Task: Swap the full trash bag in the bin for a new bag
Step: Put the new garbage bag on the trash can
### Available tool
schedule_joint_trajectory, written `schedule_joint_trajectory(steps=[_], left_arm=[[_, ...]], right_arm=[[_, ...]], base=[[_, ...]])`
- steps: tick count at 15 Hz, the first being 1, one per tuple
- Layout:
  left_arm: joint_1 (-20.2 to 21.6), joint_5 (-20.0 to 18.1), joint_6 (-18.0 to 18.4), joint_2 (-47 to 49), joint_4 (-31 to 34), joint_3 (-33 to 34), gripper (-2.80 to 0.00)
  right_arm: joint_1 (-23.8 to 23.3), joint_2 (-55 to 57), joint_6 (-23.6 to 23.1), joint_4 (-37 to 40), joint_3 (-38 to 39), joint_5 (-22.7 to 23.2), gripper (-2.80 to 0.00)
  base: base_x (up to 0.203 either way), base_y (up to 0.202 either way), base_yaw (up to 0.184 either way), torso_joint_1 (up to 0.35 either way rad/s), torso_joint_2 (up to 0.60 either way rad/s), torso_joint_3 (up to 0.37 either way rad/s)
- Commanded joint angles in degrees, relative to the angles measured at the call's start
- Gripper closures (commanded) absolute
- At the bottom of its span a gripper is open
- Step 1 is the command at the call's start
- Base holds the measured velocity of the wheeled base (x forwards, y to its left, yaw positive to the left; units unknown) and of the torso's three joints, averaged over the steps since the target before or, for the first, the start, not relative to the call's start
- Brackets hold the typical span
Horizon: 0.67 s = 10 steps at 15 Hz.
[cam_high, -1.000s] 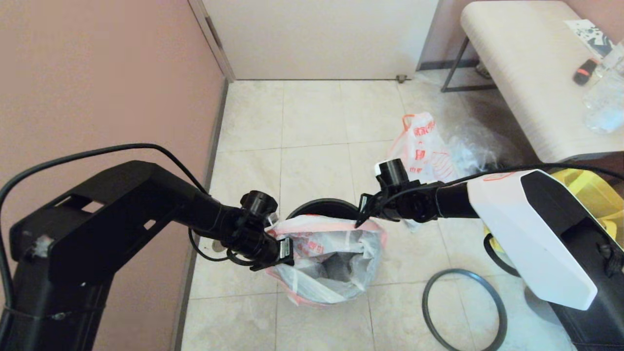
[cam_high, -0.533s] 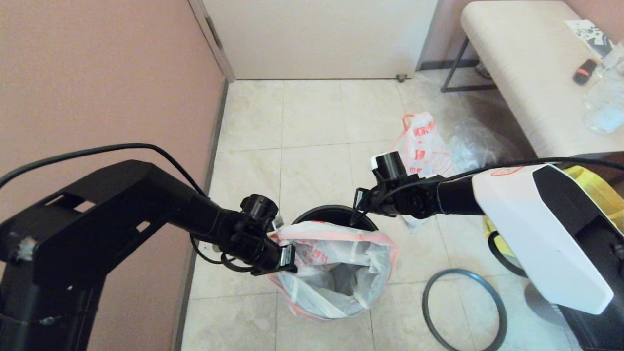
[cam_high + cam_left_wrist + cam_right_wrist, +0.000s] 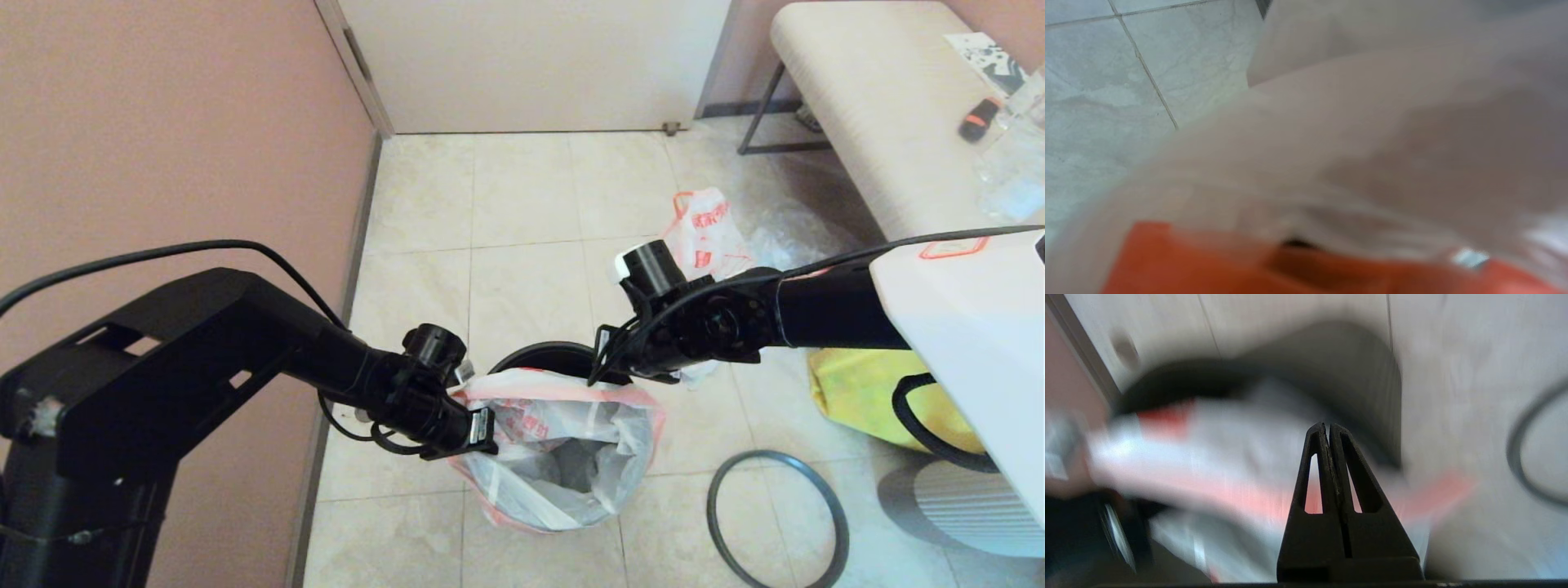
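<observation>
The new bag, white film with a pink band at its mouth, hangs open over the black bin, whose far rim shows behind it. My left gripper is shut on the bag's left mouth edge. In the left wrist view the bag film and its orange band fill the picture and hide the fingers. My right gripper is shut on nothing, its tips hovering just above the bag's far edge. The full trash bag stands on the floor beyond the bin.
The grey ring lies flat on the tiles right of the bin. A yellow tote and a grey ribbed object sit further right. A clear crumpled bag and a bench are behind. The wall runs close on the left.
The bag's mouth sits much as before, and about as much of the bin's far rim shows. My right arm has lifted and swung, uncovering the yellow tote; its gripper stays shut.
</observation>
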Motion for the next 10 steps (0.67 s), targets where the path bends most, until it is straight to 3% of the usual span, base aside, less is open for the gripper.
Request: schedule_joint_trajectory(steps=[1, 10], left_arm=[[0.09, -0.03, -0.33, 0.20, 0.05, -0.23, 0.00], [0.18, 0.42, -0.70, 0.46, -0.65, -0.32, 0.00]], right_arm=[[1.97, -2.03, 0.25, 3.29, 3.00, 0.00, 0.00], [6.80, -4.34, 0.28, 3.80, 8.36, 0.00, 0.00]], base=[[0.000, 0.000, 0.000, 0.000, 0.00, 0.000], [0.000, 0.000, 0.000, 0.000, 0.00, 0.000]])
